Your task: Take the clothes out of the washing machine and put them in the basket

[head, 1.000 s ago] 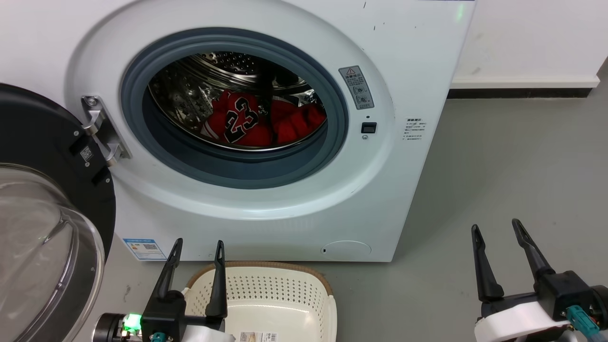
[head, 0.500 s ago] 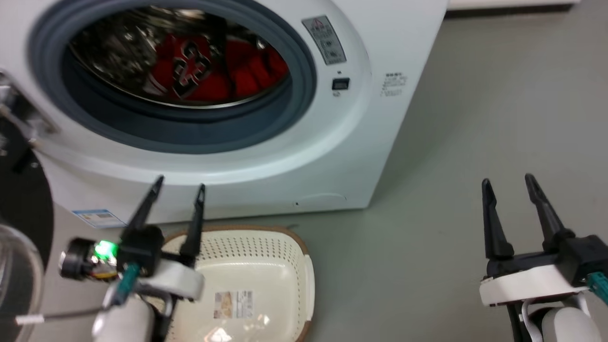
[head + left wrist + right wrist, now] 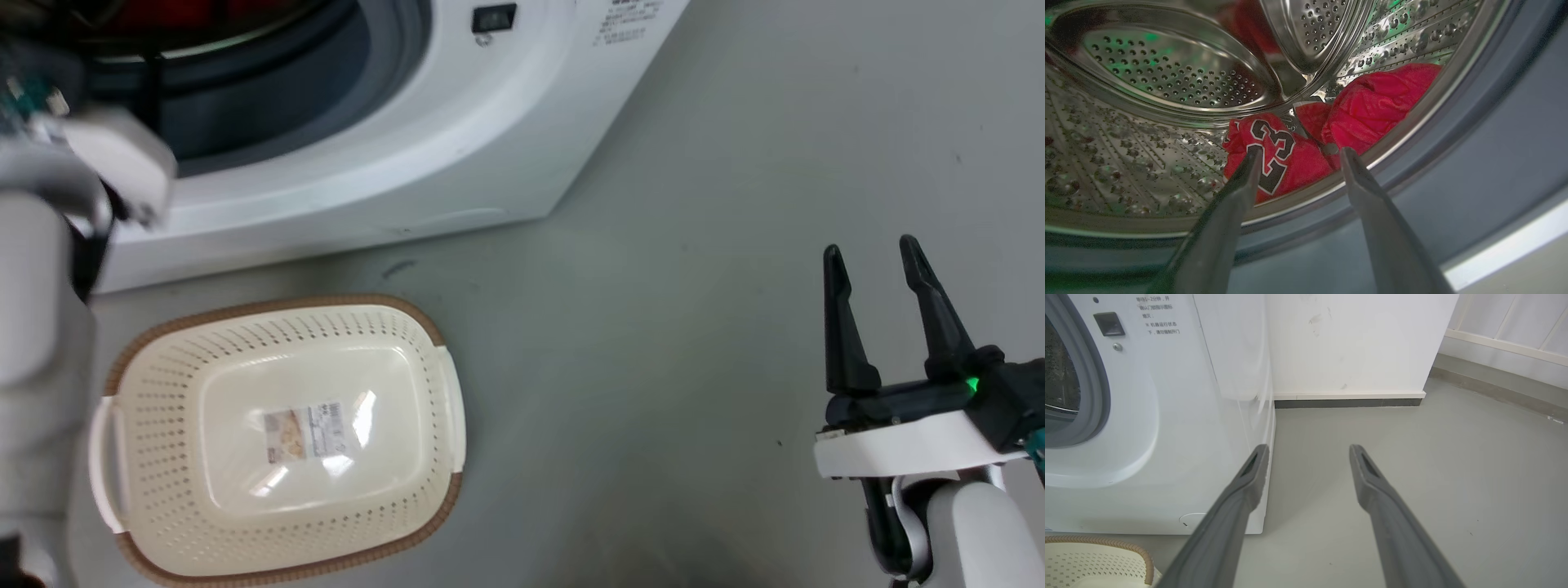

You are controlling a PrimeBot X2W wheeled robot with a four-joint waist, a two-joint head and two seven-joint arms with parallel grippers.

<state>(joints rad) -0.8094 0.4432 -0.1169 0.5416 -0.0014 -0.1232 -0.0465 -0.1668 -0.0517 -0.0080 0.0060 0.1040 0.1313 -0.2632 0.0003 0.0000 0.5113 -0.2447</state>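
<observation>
Progress check: basically nothing is ticked off yet. Both of the clothes are parked in the drum (image 3: 1167,81) of the washing machine (image 3: 457,122). The jersey (image 3: 1274,159) with the 23 is slumped at about 6 o'clock on the drum floor, and the plain red garment (image 3: 1372,106) is bunched up at roughly 2 o'clock from it, just beside it. The basket (image 3: 277,310) is set on the floor (image 3: 694,327) at about 7 o'clock in the head view, near the machine's front, with nothing in it but a paper label (image 3: 306,430). So both pulls and both drops are left to be done.

The left gripper (image 3: 1300,150) is aimed into the porthole (image 3: 1474,163), jaws spread wide and nothing held, with the jersey framed between them. The right gripper (image 3: 869,245) is hung out at 4 o'clock over the floor, jaws likewise parted and empty.

Stuff that can't be pinned down: the jersey's lower edge is cut off by the drum's front lip, and how far the left jaws are from the fabric can't be judged. A small grey round bit (image 3: 1330,149) between the garments is possibly a button or a drum fitting. In the head view the machine is cropped at 12 o'clock, and the pale left forearm (image 3: 33,327) at 9 o'clock is smeared by blur.
</observation>
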